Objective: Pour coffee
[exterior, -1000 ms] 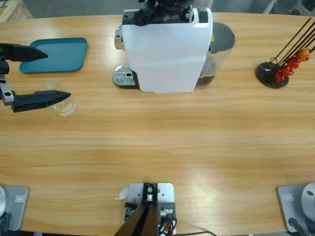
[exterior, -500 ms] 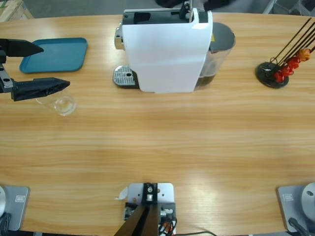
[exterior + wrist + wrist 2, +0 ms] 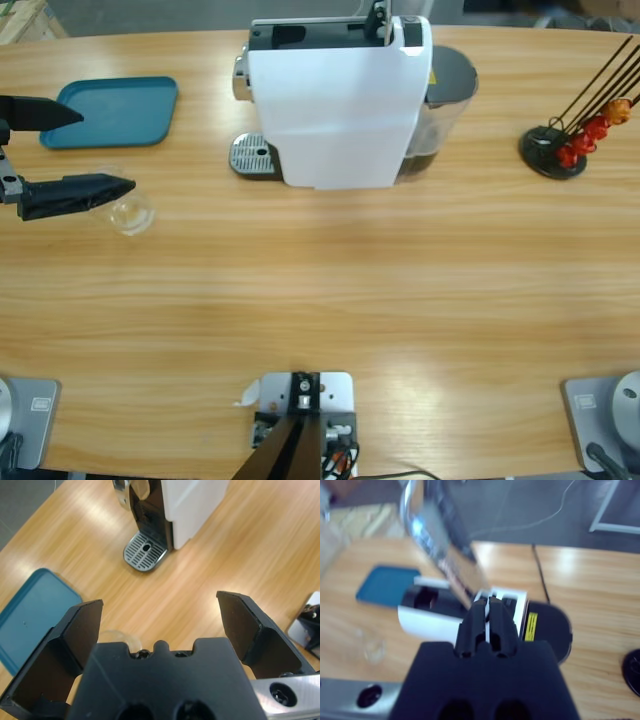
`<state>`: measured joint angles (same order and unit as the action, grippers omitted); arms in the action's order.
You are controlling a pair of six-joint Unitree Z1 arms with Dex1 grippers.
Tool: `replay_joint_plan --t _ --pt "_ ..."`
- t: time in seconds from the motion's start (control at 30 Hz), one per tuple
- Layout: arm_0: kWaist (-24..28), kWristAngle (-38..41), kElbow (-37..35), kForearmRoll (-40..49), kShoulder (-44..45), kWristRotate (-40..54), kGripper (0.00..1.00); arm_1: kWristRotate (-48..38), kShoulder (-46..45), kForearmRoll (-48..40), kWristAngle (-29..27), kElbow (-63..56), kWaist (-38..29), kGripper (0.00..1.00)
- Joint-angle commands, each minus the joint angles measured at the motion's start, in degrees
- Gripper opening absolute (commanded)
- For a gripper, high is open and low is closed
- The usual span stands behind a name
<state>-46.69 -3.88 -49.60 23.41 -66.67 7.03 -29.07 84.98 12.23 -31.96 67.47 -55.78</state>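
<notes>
A small clear tumbler (image 3: 127, 211) stands on the wood left of the white coffee machine (image 3: 340, 100); it looks empty, and no coffee shows in any view. My left gripper (image 3: 106, 149) comes in from the left edge with its jaws wide open, the lower jaw over the tumbler's near rim. In the left wrist view the left gripper (image 3: 160, 625) is open and the tumbler (image 3: 120, 638) peeks out just above its black body. My right gripper (image 3: 487, 611) is shut on nothing and looks down on the machine (image 3: 440, 617) from high up; it is outside the high view.
A teal tray (image 3: 112, 112) lies at the back left. The machine's drip grate (image 3: 254, 156) juts out at its left front. A black stand with red and orange capsules (image 3: 560, 145) is at the far right. A blurred silver bar (image 3: 432, 535) crosses the right wrist view.
The black gripper above the machine's top has lifted out of the high view. My left gripper has drawn back slightly to the left, jaws still open.
</notes>
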Motion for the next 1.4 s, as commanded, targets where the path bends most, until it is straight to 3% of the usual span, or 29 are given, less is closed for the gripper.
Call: replay_joint_plan --t 0.03,0.27,0.4,0.73,0.97,1.4 --pt "-0.4 -0.7 1.1 1.9 2.7 1.4 0.995 -5.0 0.9 -10.2 -5.0 2.2 1.8 0.0" --pt "-0.4 -0.6 1.8 1.7 2.3 1.8 0.996 -18.4 2.9 -13.3 -4.8 3.4 5.7 0.0" --pt "-0.4 -0.6 1.9 1.2 1.6 1.8 0.996 -21.2 5.8 -14.2 -4.5 3.7 6.7 0.0" --pt "-0.4 -0.5 2.3 0.6 0.3 2.0 0.996 -22.2 10.2 -16.4 -3.2 4.0 4.7 0.0" --pt "-0.4 -0.5 2.4 -0.3 -0.4 2.0 0.996 -21.9 9.9 -16.4 -4.4 3.9 -0.6 0.0" --pt "-0.4 -0.5 3.3 -0.1 1.5 1.9 0.996 -21.7 12.6 -16.4 -3.8 4.4 -1.3 0.0"
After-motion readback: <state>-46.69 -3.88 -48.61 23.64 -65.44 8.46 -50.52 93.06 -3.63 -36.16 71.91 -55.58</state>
